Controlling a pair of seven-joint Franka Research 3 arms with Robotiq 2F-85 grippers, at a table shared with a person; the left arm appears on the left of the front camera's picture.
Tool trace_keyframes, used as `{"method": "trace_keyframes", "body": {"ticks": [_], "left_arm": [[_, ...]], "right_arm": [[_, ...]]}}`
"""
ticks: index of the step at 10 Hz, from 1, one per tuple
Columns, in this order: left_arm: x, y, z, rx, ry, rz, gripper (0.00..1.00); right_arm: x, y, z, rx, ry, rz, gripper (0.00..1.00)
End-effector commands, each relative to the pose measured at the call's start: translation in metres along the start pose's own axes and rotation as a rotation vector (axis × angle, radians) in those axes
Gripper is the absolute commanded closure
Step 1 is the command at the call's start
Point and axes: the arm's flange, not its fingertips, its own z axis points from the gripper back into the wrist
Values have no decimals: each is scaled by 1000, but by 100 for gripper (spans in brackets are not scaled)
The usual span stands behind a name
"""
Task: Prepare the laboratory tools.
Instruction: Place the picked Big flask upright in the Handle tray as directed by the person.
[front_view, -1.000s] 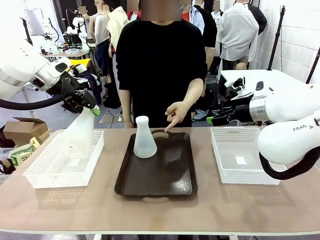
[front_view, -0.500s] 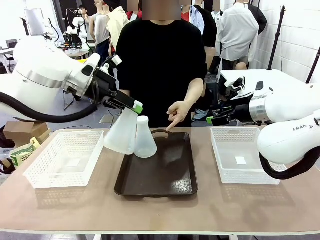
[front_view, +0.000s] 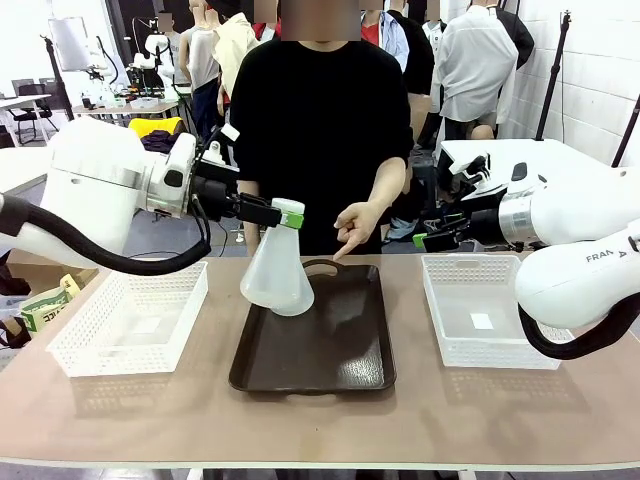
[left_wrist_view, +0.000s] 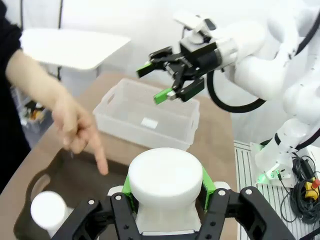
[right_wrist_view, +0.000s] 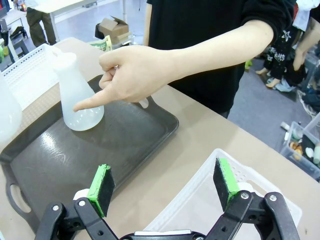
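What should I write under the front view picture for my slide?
Left gripper carries a flask over the tray while a person points.

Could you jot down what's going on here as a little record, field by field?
Left gripper: shut on the neck of the held flask, carried above the left side of the brown tray
Second flask: standing upright on the tray's far left part
Right gripper: open, nothing between the pads, above the right basket
Person's hand: index finger pointing down at the tray
Left basket: white mesh, no flask in it
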Motion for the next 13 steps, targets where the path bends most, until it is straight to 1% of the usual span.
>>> {"method": "trace_keyframes", "body": {"ticks": [1, 3, 4, 5, 6, 7, 8, 9, 11, 12, 13], "left_arm": [[-12, 9, -17, -103, -93, -25, 100], [-20, 4, -34, -166, -128, -99, 100], [-23, 3, -36, -146, -158, -75, 100], [-17, 10, -23, 40, -231, 72, 100], [-22, 0, -36, -156, -99, -72, 100], [-22, 0, -36, -156, -99, -72, 100], [-24, 8, -31, -96, -140, -24, 100], [-36, 12, -39, -107, -88, -44, 100], [-67, 11, -58, -149, -95, -192, 100], [-83, 19, -66, -112, -71, -191, 100], [-92, 22, -72, -158, -96, -207, 100]], "right_arm": [[-2, 6, 10, -16, -77, -4, 0], [-2, 6, 10, -16, -77, -4, 0], [-2, 6, 10, -16, -77, -4, 0], [-2, 6, 10, -16, -77, -4, 0], [-2, 6, 10, -16, -77, -4, 0], [-2, 6, 10, -16, -77, -4, 0], [-2, 6, 10, -16, -77, -4, 0], [-2, 6, 10, -16, -77, -4, 0], [-2, 6, 10, -16, -77, -4, 0], [-2, 6, 10, -16, -77, -4, 0], [-2, 6, 10, -16, -77, -4, 0]]}}
